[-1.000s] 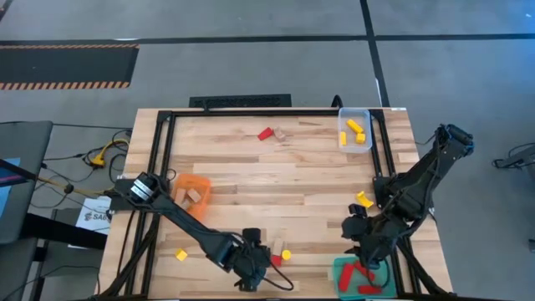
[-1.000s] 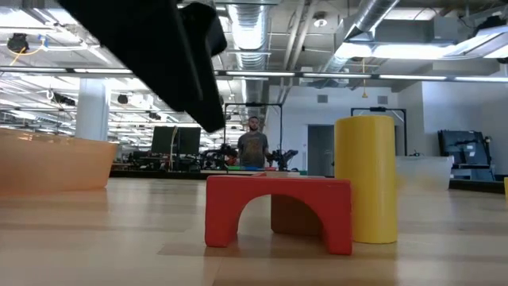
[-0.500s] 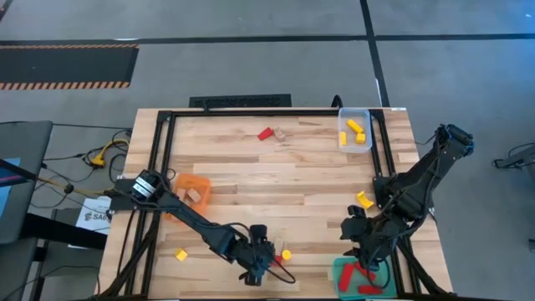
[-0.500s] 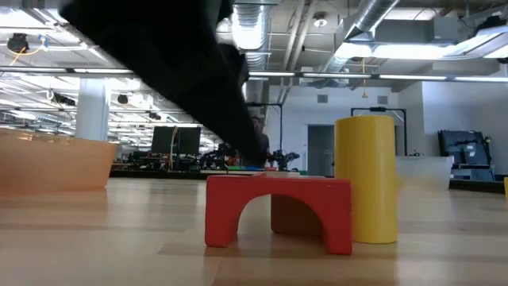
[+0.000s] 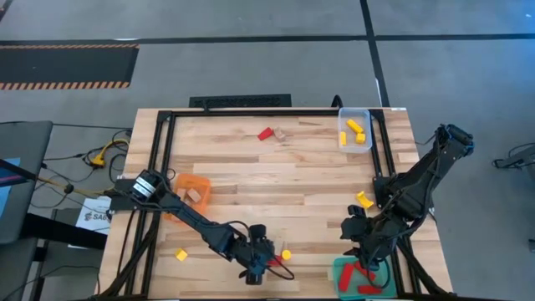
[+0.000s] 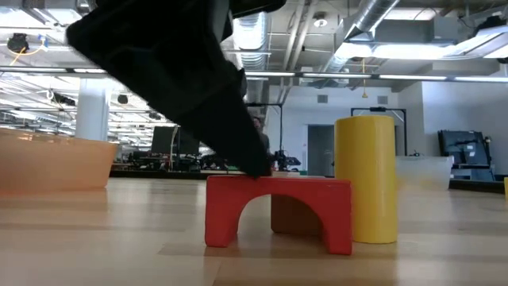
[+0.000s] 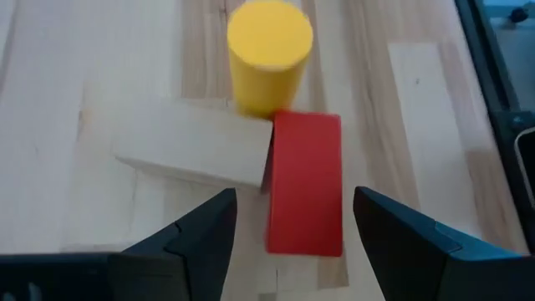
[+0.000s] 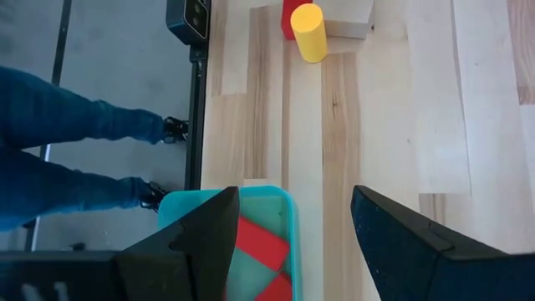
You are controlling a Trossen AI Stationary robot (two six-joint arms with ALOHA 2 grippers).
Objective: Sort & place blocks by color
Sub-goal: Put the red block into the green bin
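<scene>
Left wrist view shows my left end effector (image 7: 288, 230) spread wide, holding nothing, its two fingers straddling the red arch block (image 7: 305, 182) from above without touching its sides. That block lies near the bench's (image 5: 276, 180) front edge, a little right of the middle. A plain wood bar (image 7: 194, 150) touches its one long side at an angle, and a yellow cylinder (image 7: 269, 55) stands just beyond its far end, close enough that I cannot tell whether they touch.

In the low view my fingers reach down to the top of the red arch (image 6: 278, 210), with the yellow cylinder (image 6: 365, 178) upright just beside it.

I judge the step in hand to be the grasp of this red piece, so that it can go to the green tray (image 5: 365, 276) at the front right corner, where red blocks (image 8: 259, 251) already lie. Next I should settle a little lower and close squarely across the arch's narrow width, keeping the finger on the wood bar's side from wedging against the bar, then lift straight up so the cylinder stays standing.

My right end effector (image 8: 288, 234) waits open and empty above the green tray (image 8: 180, 205). Other yellow blocks (image 5: 355, 132) sit in the clear tray (image 5: 342, 117) at the back right corner.
</scene>
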